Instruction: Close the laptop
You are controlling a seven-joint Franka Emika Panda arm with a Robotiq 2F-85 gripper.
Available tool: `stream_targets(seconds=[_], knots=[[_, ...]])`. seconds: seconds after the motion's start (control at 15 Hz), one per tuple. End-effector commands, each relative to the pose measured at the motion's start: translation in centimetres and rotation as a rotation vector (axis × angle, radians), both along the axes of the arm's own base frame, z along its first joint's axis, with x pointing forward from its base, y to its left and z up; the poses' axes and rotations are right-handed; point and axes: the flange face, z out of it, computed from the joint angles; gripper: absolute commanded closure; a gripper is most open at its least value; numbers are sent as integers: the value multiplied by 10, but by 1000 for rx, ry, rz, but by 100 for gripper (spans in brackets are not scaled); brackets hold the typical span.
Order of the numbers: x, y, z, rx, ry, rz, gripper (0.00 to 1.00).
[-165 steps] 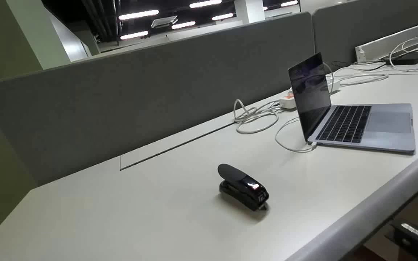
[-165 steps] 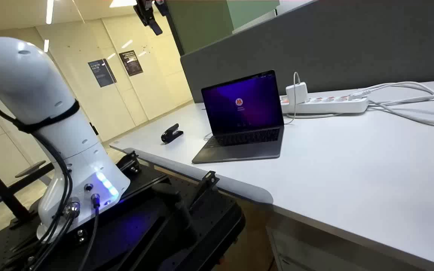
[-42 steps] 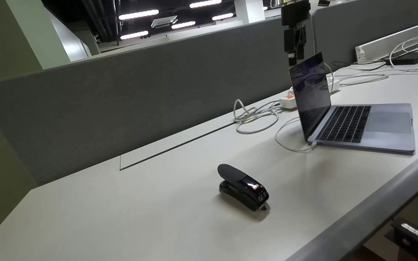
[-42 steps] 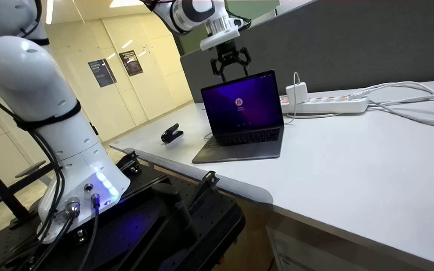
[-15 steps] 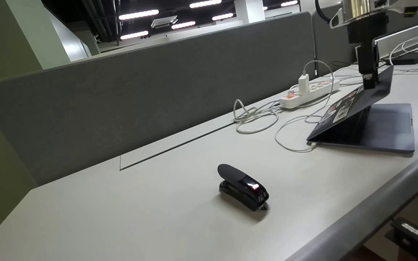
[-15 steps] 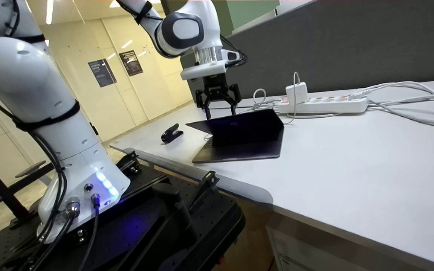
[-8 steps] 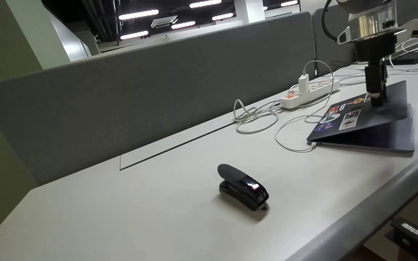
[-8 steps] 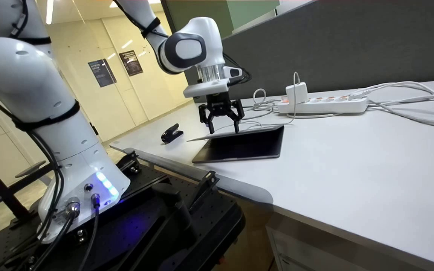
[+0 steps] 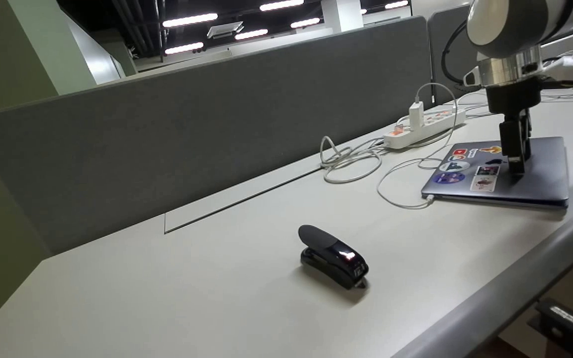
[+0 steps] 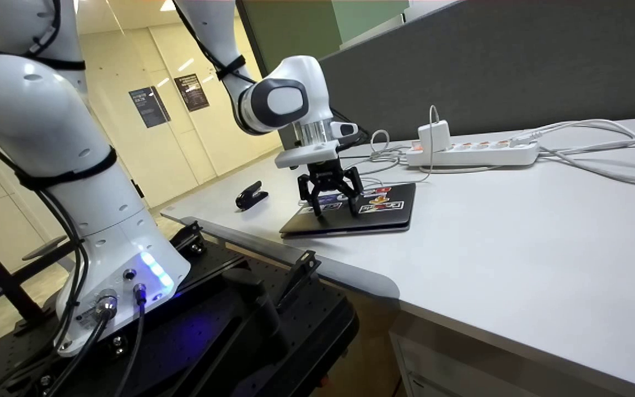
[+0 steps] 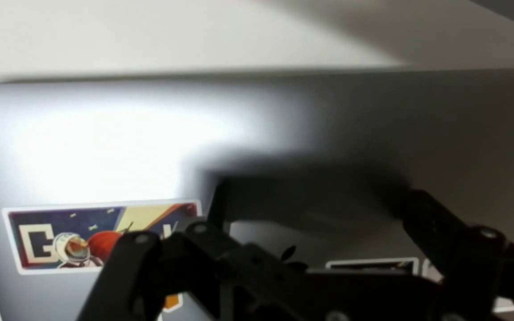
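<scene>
Silver-grey metal laptop point(image 9: 540, 184), right of frame in exterior view, nearly closed; black two-fingered gripper point(image 10: 336, 213) spread wide, empty, apparently touching lid point(image 10: 375, 219). Probably stiff, slick, fragile: press front edge point(image 10: 350, 229) gently.

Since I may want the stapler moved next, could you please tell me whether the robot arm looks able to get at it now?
Probably yes: the gripper is open and holds nothing, and nothing tall shows between it and the stapler, which lies on the desk apart from the laptop.
</scene>
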Motion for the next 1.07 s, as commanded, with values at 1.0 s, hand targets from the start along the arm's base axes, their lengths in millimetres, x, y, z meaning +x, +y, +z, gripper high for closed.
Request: stream_targets(seconds=[1.0], knots=[[29,12,36,19,-75,-59,0]])
